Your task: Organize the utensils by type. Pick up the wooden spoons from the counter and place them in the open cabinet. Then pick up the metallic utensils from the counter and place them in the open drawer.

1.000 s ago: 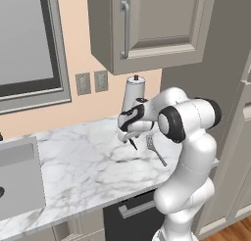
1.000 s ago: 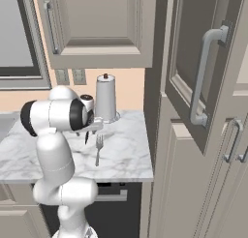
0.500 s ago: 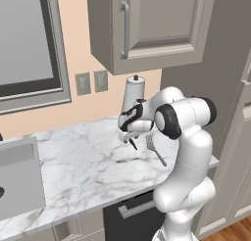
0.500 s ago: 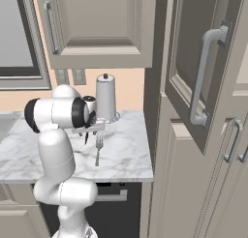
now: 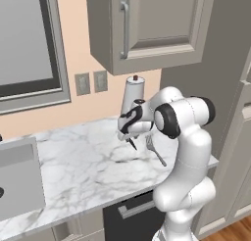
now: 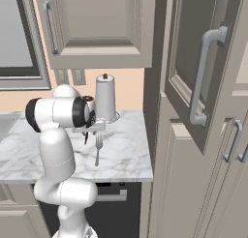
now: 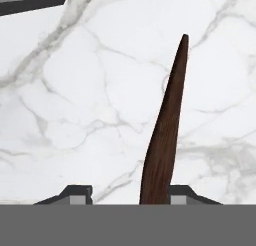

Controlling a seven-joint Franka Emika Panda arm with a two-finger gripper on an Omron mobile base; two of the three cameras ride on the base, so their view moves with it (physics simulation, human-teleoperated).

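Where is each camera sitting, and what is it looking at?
Left base view: behind the arm's left, facing the counter and fork; white arm at the lower right.
Right base view: behind its right, facing the same counter and fork; arm at the lower left.
Hand view: on the hand, looking down a dark brown handle at the marble; finger tips at the bottom.
Shared: both base views show the fork.

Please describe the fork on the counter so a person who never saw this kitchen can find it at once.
Find the white marble counter under the wall cabinet. Near its right end, before the tall white canister, lies the fork. It alone is grey-silver with tines.
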